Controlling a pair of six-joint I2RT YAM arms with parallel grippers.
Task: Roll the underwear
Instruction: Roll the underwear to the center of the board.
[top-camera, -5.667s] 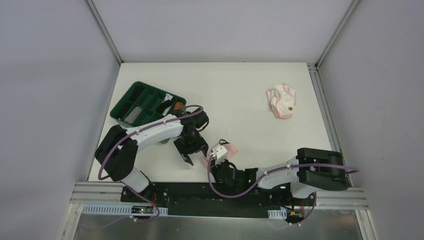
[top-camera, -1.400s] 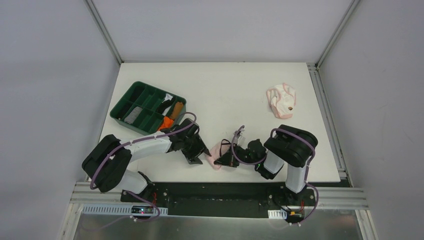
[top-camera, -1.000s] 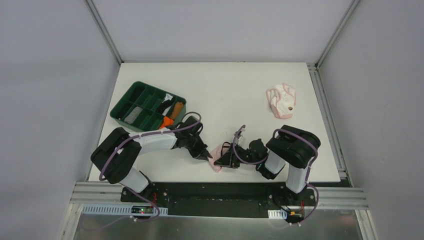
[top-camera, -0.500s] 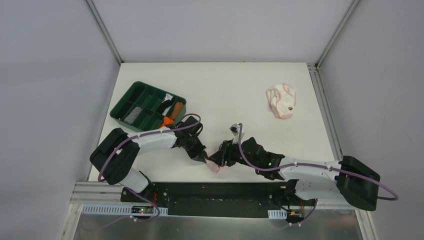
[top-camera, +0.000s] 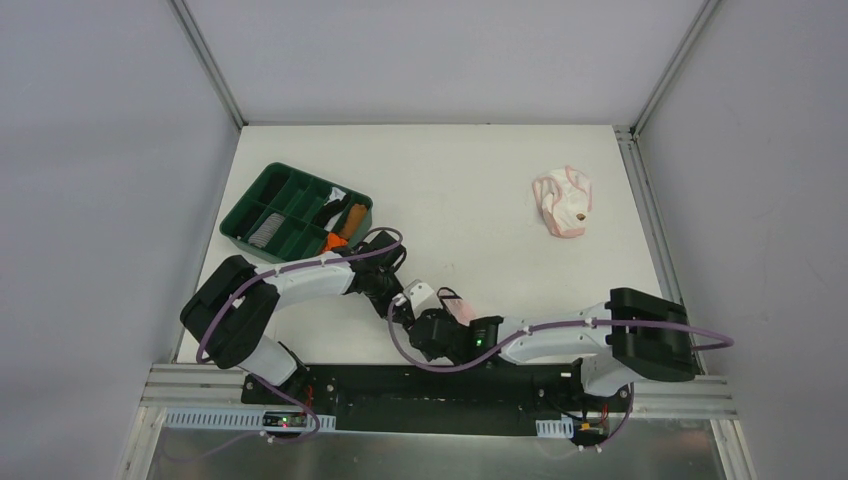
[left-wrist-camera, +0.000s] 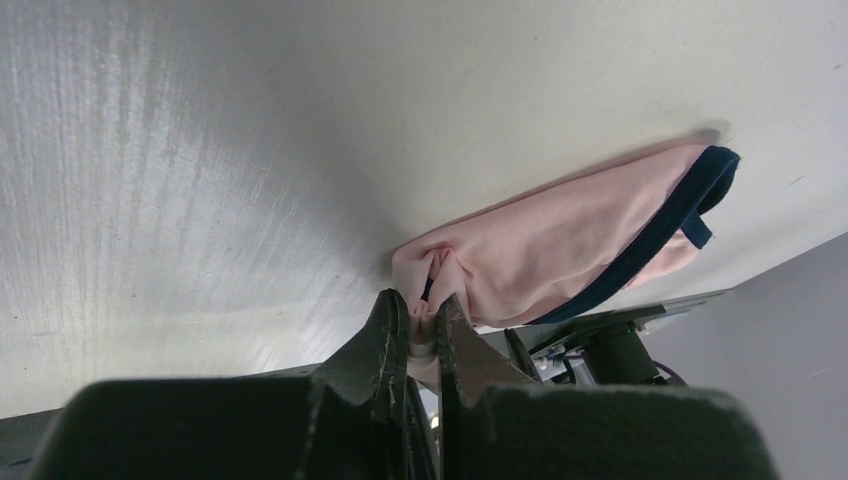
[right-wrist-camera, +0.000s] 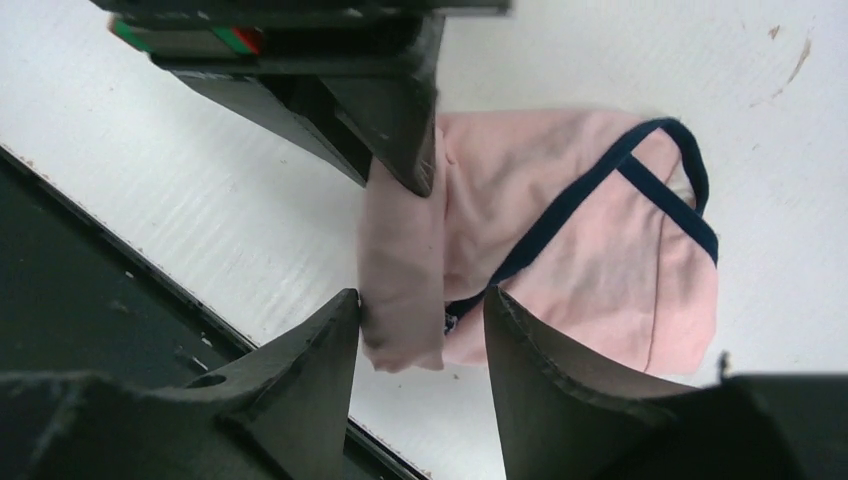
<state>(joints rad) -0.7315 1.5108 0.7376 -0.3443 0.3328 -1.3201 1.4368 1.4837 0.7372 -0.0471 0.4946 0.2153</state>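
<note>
probably light, limp and slippery to roll, the navy-edged pink underwear lies part-folded at the near edge of the desk — left jaws pinched shut on its bunched fold, right jaws apart astride it, the sensible hold — one of two pairs, the paler underwear lying far right.

Your top view shows a white table enclosed by grey walls, with metal posts at the far corners. On the table's left side sits a green tray split into compartments. In it you can make out a grey cloth, an orange cloth and something black. A metal rail runs along the near edge.
</note>
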